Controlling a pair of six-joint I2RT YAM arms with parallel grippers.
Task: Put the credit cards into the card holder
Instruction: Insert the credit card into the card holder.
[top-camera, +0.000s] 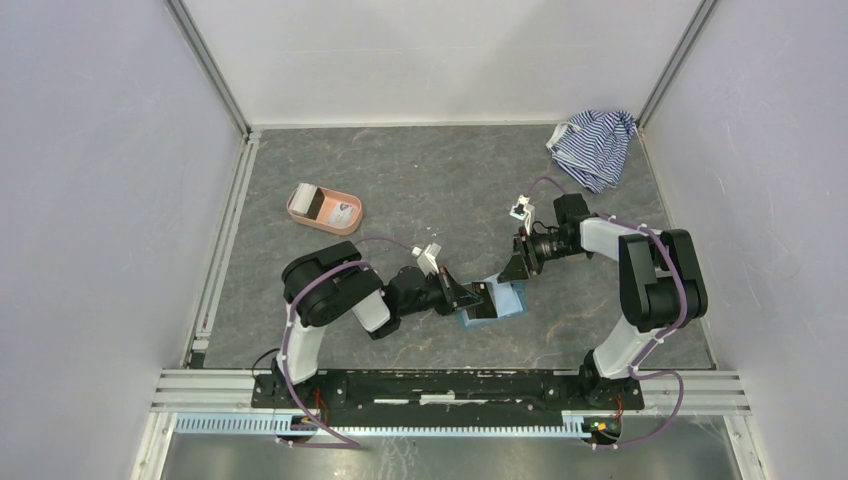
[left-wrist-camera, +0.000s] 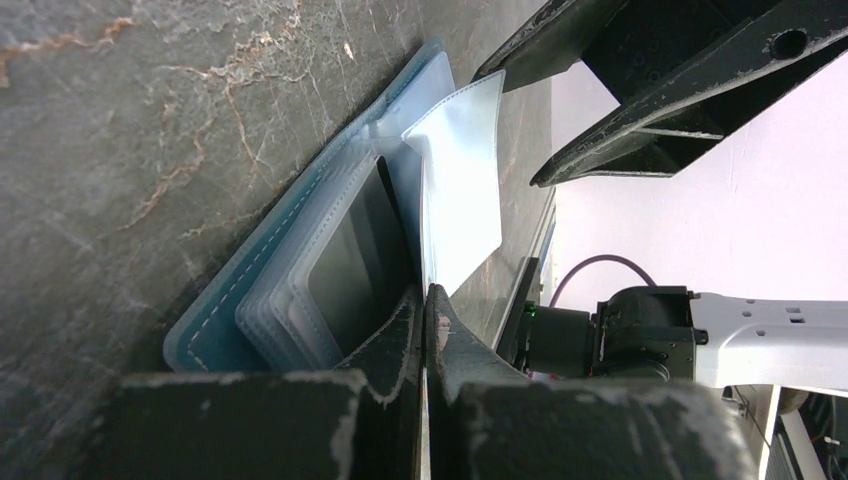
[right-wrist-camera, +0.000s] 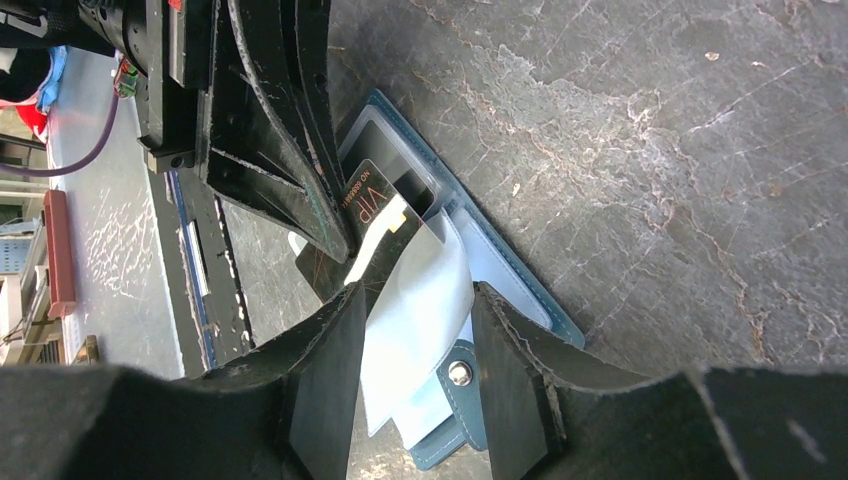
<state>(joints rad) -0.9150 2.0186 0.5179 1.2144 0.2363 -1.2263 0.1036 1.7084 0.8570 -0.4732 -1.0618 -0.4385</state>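
The left gripper (left-wrist-camera: 424, 295), pinched on a dark card (right-wrist-camera: 368, 195), slots it into the open card holder (right-wrist-camera: 520, 290), the right gripper (right-wrist-camera: 420, 292) spread over a sleeve (right-wrist-camera: 420, 300), more cards (top-camera: 343, 213) waiting in the tray (top-camera: 300, 212)

You see a teal-blue folding card holder (right-wrist-camera: 505, 270), paler blue inside, with frosted translucent sleeves (right-wrist-camera: 420, 310). A dark rectangular card (right-wrist-camera: 368, 205) bears pale "VIP" lettering. The stone-look table top (right-wrist-camera: 650, 150) is dark grey with pale and rust veins. Farther off are a salmon-pink oval tray (top-camera: 323, 209) and a blue-and-white striped cloth (top-camera: 592, 145).
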